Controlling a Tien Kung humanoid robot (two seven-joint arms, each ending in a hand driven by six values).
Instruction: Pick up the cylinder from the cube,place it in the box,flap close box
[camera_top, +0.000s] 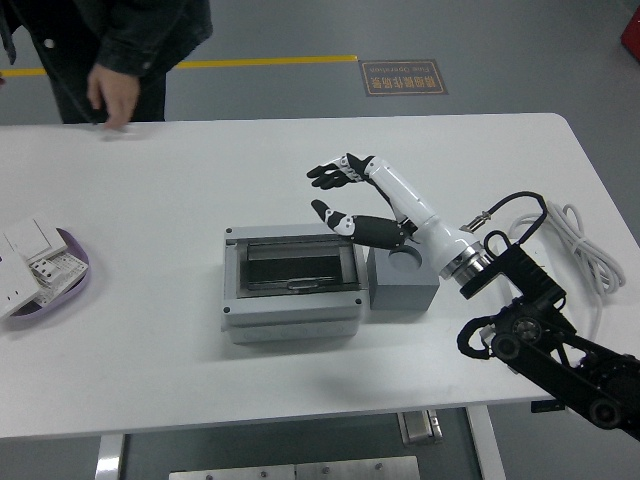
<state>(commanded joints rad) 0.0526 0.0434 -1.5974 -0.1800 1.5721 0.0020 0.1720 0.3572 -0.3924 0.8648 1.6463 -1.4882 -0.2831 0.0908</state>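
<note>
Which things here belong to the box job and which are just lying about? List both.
Job: grey box, lid down; grey cube; right robot hand, open above them.
Lying about: purple dish of switches; power strip; person's hand at far edge.

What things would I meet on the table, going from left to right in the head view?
Purple tray with white switch parts, then grey box with its flap shut, then grey cube with the open right hand above it, then white power strip with its cable.
</note>
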